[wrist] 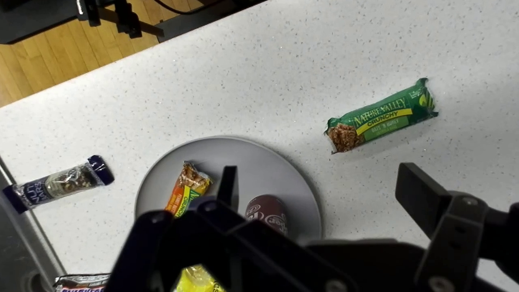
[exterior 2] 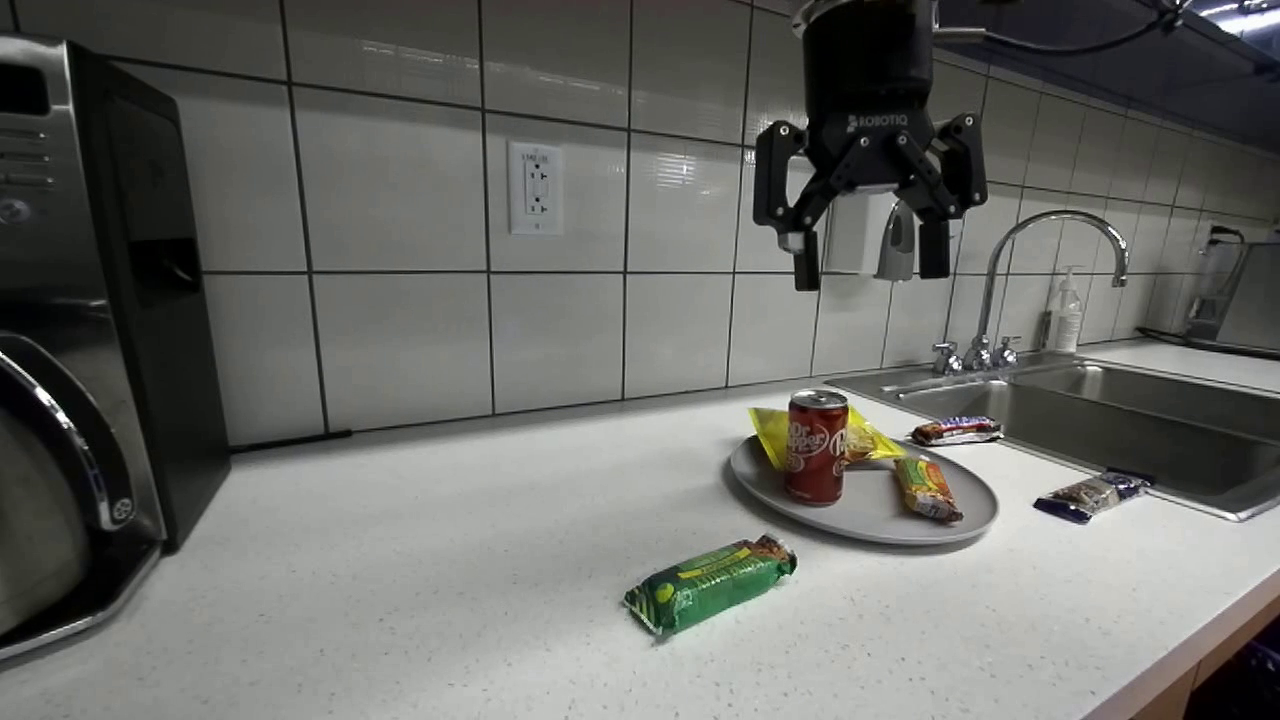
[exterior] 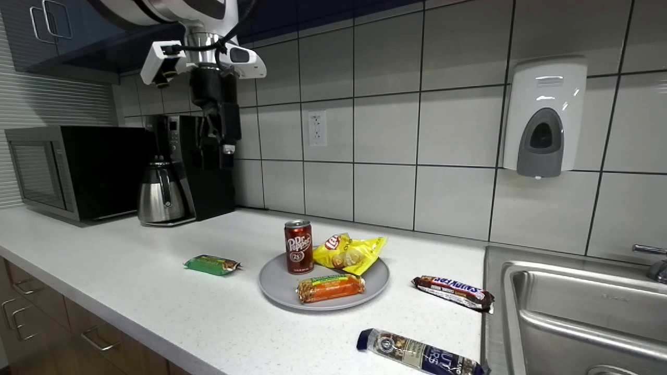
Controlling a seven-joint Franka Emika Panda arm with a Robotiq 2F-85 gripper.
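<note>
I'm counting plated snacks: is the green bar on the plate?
No, the green bar lies on the counter, apart from the plate.

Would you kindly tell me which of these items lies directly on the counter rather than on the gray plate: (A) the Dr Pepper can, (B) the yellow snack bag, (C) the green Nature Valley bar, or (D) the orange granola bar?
C: in the wrist view, the green Nature Valley bar lies on the white counter, with a visible gap separating it from the gray plate.
</note>
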